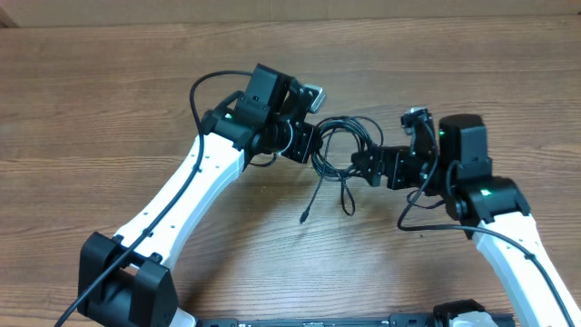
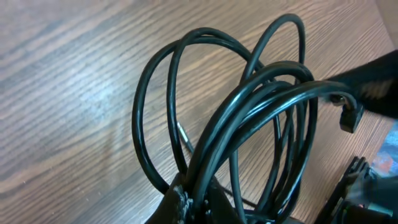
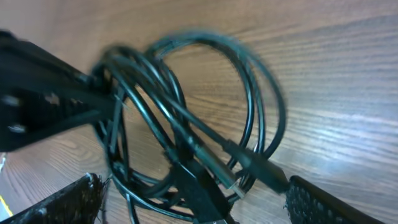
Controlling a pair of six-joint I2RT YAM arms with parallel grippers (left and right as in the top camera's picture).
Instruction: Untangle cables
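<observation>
The cables [image 1: 342,138] form a bundle of thin black loops held above the wooden table between my two grippers. My left gripper [image 1: 304,143] is shut on the cables [image 2: 261,81], which fan out from its tips [image 2: 198,199]. One black plug [image 2: 349,115] hangs at the right of the loops. My right gripper [image 1: 363,165] faces the bundle from the right. In the right wrist view its fingers [image 3: 329,202] stand wide apart, open, with the cables [image 3: 186,124] and a silvery-tipped plug [image 3: 233,182] between them. One loose end and one loop dangle toward the front.
The bare wooden table [image 1: 109,91] lies all around. A thick black arm cable [image 1: 194,95] arcs over my left arm, and another [image 1: 407,216] loops beside my right arm. The left gripper's dark body [image 3: 37,112] fills the left of the right wrist view.
</observation>
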